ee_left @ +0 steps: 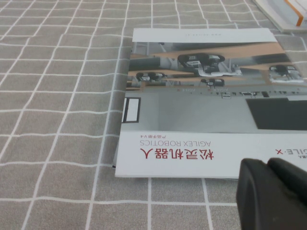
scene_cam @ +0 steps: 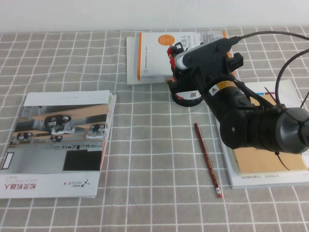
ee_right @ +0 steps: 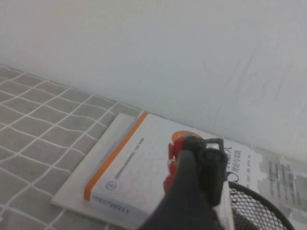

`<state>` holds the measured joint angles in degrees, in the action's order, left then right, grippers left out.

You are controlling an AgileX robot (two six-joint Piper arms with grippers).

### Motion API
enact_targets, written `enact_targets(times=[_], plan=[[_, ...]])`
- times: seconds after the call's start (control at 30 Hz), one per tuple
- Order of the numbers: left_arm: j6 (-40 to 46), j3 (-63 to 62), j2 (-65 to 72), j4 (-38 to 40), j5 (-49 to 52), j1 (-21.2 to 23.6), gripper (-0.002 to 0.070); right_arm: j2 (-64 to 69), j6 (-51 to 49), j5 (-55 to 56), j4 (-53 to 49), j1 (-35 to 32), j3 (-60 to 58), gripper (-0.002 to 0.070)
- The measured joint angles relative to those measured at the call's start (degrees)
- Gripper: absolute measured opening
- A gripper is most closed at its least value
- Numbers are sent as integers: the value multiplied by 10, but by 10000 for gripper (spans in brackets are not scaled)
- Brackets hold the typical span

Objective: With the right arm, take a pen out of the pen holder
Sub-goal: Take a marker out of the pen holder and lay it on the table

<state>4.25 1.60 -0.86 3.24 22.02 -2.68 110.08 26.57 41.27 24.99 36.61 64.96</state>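
Observation:
The black mesh pen holder [scene_cam: 187,98] stands in front of the orange and white book [scene_cam: 157,53], with red-capped pens [scene_cam: 172,52] sticking up out of it. My right gripper [scene_cam: 177,67] hangs right over the holder, among the pen tops. In the right wrist view a black pen [ee_right: 212,165] stands close against the right gripper [ee_right: 199,158], with the red pens [ee_right: 175,151] behind it and the holder's rim [ee_right: 261,201] below. A red pencil [scene_cam: 207,160] lies flat on the cloth. My left gripper [ee_left: 268,165] is shut and empty in front of a brochure [ee_left: 201,105].
A grey checked cloth covers the table. The brochure [scene_cam: 58,145] lies at the left. A stack of books [scene_cam: 270,166] lies at the right under my right arm. The wall runs close behind the orange book [ee_right: 129,172].

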Motion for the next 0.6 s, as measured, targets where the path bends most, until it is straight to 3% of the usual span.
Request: enact_targets(times=[0.6], plan=[[0, 0, 0, 0, 0, 0, -3, 55, 0, -18, -1, -8, 56, 467]])
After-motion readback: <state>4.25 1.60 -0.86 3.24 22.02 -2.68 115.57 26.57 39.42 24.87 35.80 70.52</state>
